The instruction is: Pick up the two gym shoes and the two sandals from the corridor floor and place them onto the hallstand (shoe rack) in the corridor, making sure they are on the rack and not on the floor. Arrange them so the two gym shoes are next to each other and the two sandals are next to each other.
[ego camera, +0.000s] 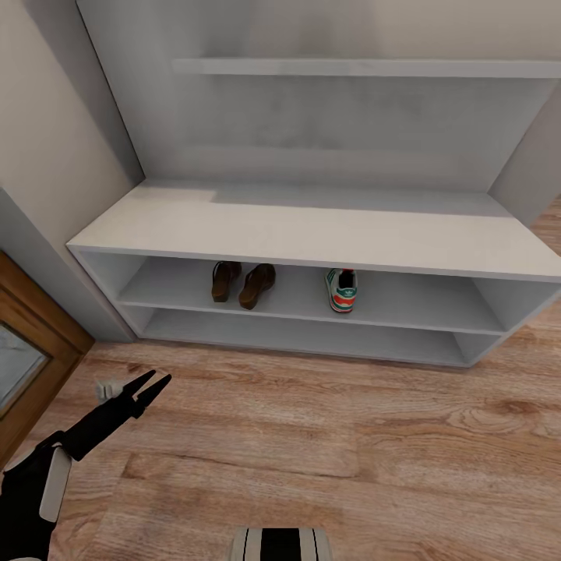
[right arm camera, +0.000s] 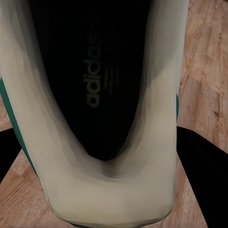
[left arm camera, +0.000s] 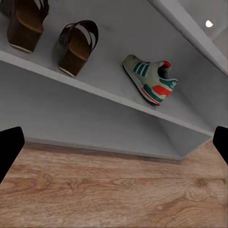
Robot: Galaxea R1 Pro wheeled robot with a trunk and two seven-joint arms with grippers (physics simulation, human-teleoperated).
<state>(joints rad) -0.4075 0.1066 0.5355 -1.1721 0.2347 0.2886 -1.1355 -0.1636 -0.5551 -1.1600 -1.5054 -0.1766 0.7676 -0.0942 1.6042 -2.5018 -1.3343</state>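
The white hallstand (ego camera: 312, 234) stands against the wall ahead. On its upper shelf the two dark brown sandals (ego camera: 226, 280) (ego camera: 257, 285) sit side by side, also seen in the left wrist view (left arm camera: 26, 23) (left arm camera: 76, 45). To their right, apart from them, one gym shoe (ego camera: 340, 290) (left arm camera: 151, 80) rests on the same shelf. My left gripper (ego camera: 148, 387) (left arm camera: 115, 142) hangs open and empty low over the corridor floor (ego camera: 351, 436), in front of the rack's left end. The second gym shoe (right arm camera: 95, 95) is in my right gripper (right arm camera: 104, 166), whose black fingers (right arm camera: 202, 175) press against its sides.
A thin floating wall shelf (ego camera: 358, 68) runs above the rack. A wooden door frame (ego camera: 39, 327) stands at the left. Grey walls close in on both ends of the rack. A white-and-dark striped shape (ego camera: 280, 544) shows at the head view's bottom edge.
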